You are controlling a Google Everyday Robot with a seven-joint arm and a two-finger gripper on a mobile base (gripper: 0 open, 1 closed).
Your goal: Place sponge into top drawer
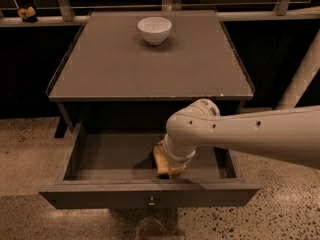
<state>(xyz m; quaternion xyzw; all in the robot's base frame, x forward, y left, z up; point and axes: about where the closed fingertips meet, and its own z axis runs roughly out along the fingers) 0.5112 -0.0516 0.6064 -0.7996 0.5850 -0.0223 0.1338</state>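
Observation:
The top drawer point(100, 196) is pulled open below the table top, its flat front panel toward me with a small round knob point(150, 201) at the centre. My white arm reaches in from the right. My gripper point(168, 165) is down inside the drawer near the front middle, close to the drawer floor. I cannot make out the sponge as a separate thing; it is hidden at the gripper or out of view.
A white bowl point(154, 30) stands at the back middle of the grey table top point(125, 74). A small yellowish lump on a dark base point(27, 13) sits on the back left ledge. A white post point(300, 79) slants up at the right. The floor is speckled.

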